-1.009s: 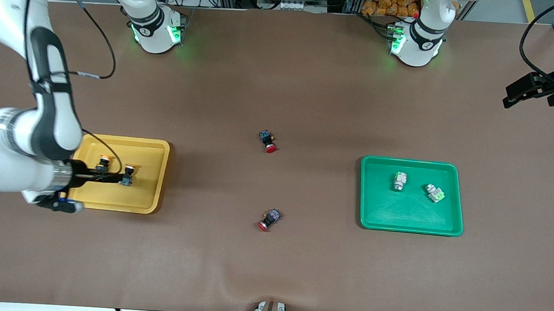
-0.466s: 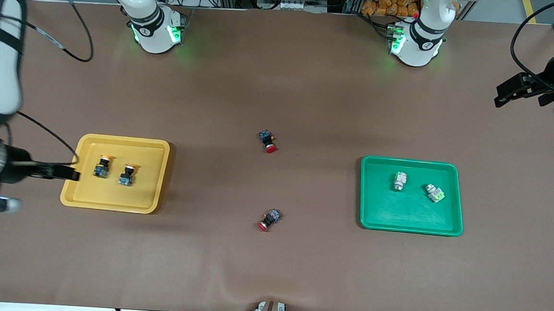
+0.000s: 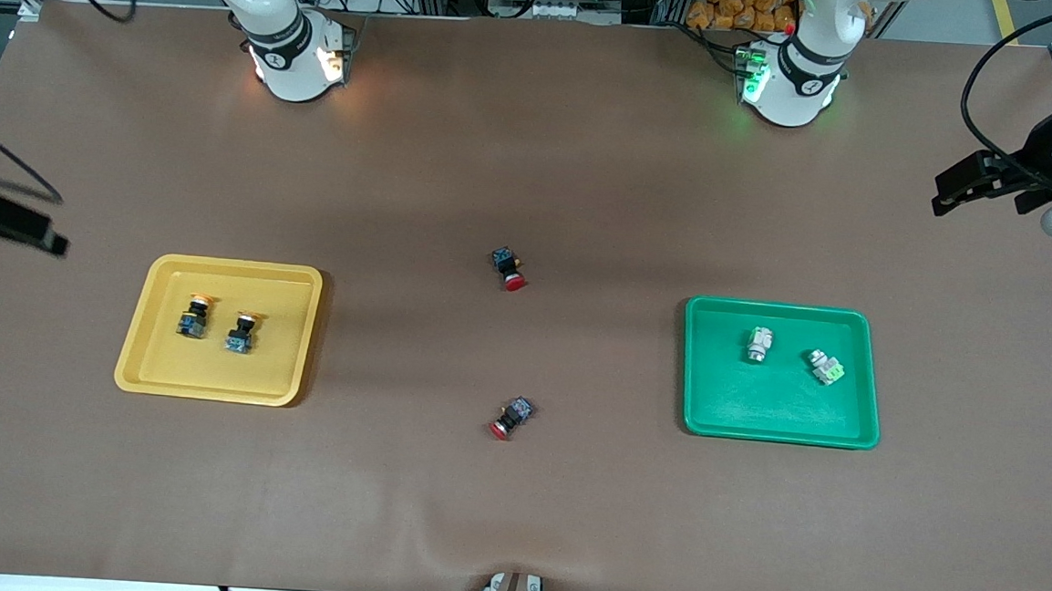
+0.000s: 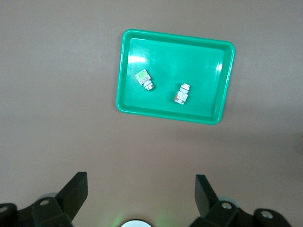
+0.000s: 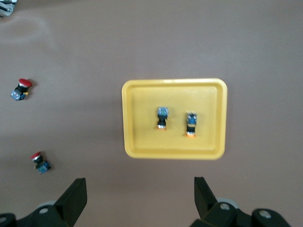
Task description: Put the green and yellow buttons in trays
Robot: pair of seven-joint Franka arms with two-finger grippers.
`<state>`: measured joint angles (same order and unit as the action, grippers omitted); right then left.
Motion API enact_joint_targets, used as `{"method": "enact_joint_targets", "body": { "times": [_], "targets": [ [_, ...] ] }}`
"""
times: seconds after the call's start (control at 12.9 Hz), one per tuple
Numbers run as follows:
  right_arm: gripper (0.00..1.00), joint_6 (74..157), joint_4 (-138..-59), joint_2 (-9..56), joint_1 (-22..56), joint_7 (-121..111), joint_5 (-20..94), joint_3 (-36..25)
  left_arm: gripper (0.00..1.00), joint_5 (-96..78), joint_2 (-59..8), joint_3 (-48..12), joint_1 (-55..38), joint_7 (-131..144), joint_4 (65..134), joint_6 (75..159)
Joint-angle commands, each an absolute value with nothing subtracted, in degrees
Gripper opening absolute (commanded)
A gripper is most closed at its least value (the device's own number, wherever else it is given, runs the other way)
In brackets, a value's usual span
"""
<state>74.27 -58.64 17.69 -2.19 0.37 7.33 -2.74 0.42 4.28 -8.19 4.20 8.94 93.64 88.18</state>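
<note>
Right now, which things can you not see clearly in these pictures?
- Right tool: smeared by motion and cut by the front view's edge.
- Left tool: seen side-on in the front view, its gap hidden.
- Green buttons: too small there for any detail.
- Both wrist views: frame edge cuts the arms.

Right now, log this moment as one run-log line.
yellow tray: two yellow buttons | green tray: two green buttons | both end effectors open, empty

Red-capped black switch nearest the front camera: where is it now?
The red-capped black switch lies on the bare brown table, about midway between the yellow plastic tray and the green plastic tray.
</note>
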Motion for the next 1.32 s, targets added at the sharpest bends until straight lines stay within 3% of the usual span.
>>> {"method": "enact_joint_targets", "body": {
  "times": [0.0,0.23,0.39,0.7,1.24],
  "targets": [
    [1.00,75.0,-68.9,8.7,0.0,1.9,4.8,-4.5,1.00,0.4,4.7,-9.8,6.2,9.8,94.0,89.1],
    [1.00,80.5,-84.2,-1.4,-0.2,2.9,2.1,-3.8,1.00,0.4,4.8,-9.9,5.5,9.3,93.8,89.1],
    [1.00,82.6,-90.1,-5.0,-0.3,2.8,1.7,-2.8,1.00,0.4,4.5,-10.0,5.4,8.9,93.7,89.1],
    [1.00,82.8,-90.0,-4.7,-0.5,2.2,-1.7,-0.7,1.00,0.4,4.5,-10.1,5.4,8.3,93.7,88.9],
    [1.00,84.2,-89.7,-4.5,-2.5,-0.2,3.1,-1.0,1.00,1.2,3.5,-10.0,5.8,5.8,92.3,88.9]
  ]
}}
